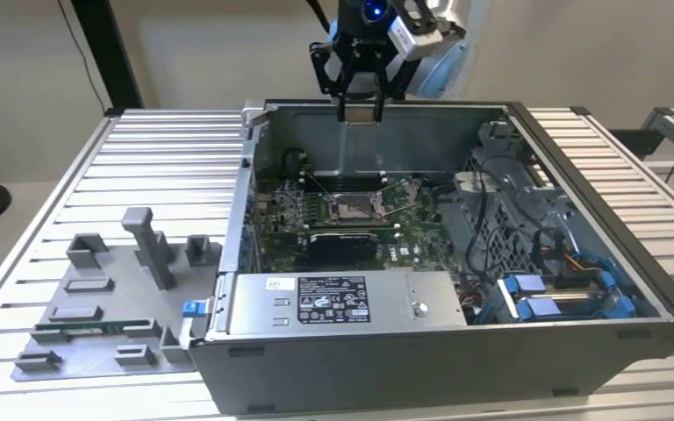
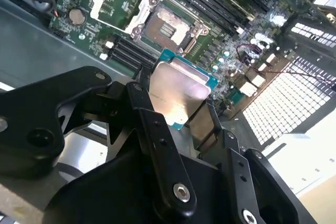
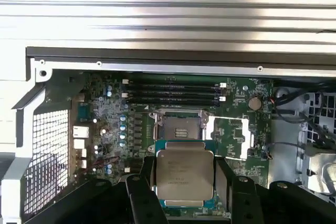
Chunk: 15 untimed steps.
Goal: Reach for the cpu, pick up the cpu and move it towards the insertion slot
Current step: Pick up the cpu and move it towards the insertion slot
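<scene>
The cpu (image 3: 184, 176), a flat square chip with a silvery top and teal rim, hangs level in the air, lifted clear above the insertion slot (image 3: 180, 129), a silver-framed square socket lying open on the green board.

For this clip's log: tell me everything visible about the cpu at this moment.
The cpu is a flat square chip with a silvery metal top and a thin teal-green rim. The gripper is shut on it, black fingers against two opposite edges, so it hangs in the air with its metal face towards both wrist cameras. It is above the open computer case, right over the insertion slot, which lies bare on the green board. Nothing else touches it.
</scene>
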Each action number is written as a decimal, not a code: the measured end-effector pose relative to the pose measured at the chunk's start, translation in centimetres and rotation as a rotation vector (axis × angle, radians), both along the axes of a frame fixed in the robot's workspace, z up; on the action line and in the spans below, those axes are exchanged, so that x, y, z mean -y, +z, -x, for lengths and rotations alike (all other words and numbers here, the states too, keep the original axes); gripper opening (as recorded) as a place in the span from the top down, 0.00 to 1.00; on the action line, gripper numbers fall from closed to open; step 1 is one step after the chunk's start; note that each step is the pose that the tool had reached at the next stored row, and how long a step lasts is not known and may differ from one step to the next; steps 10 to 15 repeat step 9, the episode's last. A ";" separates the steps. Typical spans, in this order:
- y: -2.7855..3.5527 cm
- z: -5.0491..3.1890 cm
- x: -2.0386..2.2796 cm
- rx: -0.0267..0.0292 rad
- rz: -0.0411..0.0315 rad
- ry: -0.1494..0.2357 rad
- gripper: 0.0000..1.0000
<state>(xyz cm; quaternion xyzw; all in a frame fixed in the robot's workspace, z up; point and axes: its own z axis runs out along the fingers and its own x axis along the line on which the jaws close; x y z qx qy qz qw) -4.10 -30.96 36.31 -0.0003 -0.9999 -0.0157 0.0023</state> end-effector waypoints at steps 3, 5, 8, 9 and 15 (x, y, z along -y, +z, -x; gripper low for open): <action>-0.01 0.22 -0.24 0.0000 0.0000 -0.002 1.00; -0.01 0.23 -0.25 0.0000 0.0000 -0.002 1.00; -0.01 0.30 -0.25 0.0000 -0.0001 -0.002 1.00; -0.01 0.30 -0.25 0.0000 -0.0001 -0.002 1.00; -0.01 0.30 -0.25 0.0000 -0.0001 -0.002 1.00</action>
